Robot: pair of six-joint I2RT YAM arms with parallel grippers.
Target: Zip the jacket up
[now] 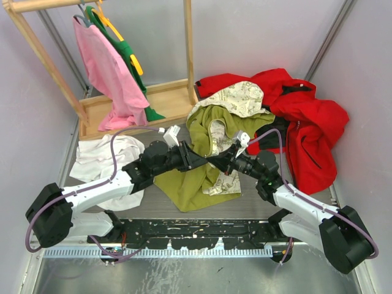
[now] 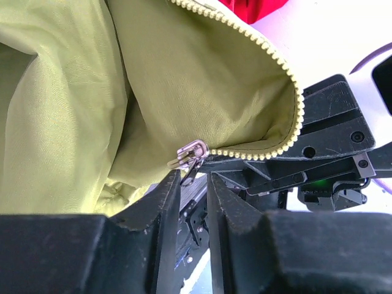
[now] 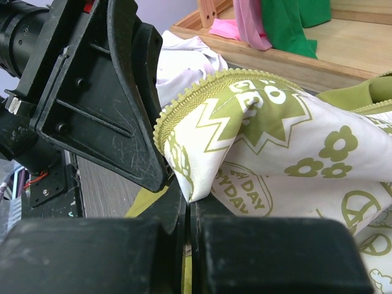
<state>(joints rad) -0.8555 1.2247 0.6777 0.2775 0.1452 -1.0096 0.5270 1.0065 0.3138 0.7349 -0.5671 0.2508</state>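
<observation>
Jaws of the left gripper [image 2: 193,179] stand narrowly parted, the zipper slider [image 2: 188,153] at their tips, grip not evident. The right gripper [image 3: 187,199] is pressed together, pinching the jacket [image 3: 263,141] by its toothed cream edge. It lies crumpled mid-table, between the white garment [image 1: 101,156] on the left and the red jacket [image 1: 312,135] on the right

The top external camera is looking down from above and behind the arm bases, far enough to be taking in both arms, with the jacket [image 1: 190,187] at centre and the wooden rack [image 1: 153,98] at 11 o'clock. The left wrist camera is sitting close behind the left gripper [image 2: 193,184], facing zipper teeth [image 2: 269,55] at 1 o'clock. The right wrist camera is peering just as closely over the right gripper [image 3: 188,211], with the rack at 1 o'clock. All three views are sharing the jacket's zipper edge.
</observation>
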